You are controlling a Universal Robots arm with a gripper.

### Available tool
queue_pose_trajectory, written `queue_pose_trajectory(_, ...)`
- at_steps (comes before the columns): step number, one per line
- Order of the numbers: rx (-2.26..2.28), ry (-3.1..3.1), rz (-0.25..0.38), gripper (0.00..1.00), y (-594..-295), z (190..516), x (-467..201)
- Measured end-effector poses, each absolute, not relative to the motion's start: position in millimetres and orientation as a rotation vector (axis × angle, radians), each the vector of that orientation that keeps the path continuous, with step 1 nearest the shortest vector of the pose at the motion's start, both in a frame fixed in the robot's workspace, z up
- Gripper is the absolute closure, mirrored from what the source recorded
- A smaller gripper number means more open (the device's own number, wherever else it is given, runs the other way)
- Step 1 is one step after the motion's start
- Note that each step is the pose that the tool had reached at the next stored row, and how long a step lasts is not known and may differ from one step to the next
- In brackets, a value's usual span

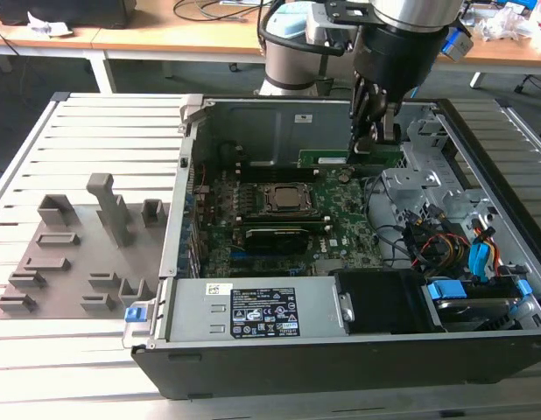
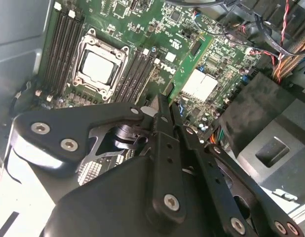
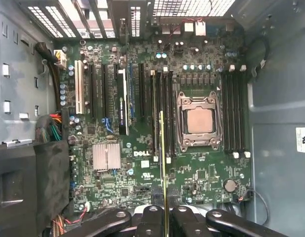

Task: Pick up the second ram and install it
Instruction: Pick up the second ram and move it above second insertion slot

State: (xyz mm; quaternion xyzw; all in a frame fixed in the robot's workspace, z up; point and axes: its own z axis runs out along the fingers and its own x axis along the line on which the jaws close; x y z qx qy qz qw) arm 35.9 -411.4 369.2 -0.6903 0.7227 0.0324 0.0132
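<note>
We see the gripper (image 1: 372, 142) clamped on the second ram (image 1: 333, 159), edge-on over memory slots (image 3: 160, 98) beside the CPU socket (image 3: 199, 121).

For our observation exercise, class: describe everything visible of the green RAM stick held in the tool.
The long, flat green circuit-board RAM stick carries a dark chip on its face. The black metal tool grips one long edge, holding it edge-down over the dark memory slots beside the silver CPU socket. It does not touch a slot.
</note>
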Motion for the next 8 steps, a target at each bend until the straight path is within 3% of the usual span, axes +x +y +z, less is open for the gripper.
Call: queue_pose_trajectory(8,-2.151,2.251,0.101,0.86,-406.4,362.9,20.2)
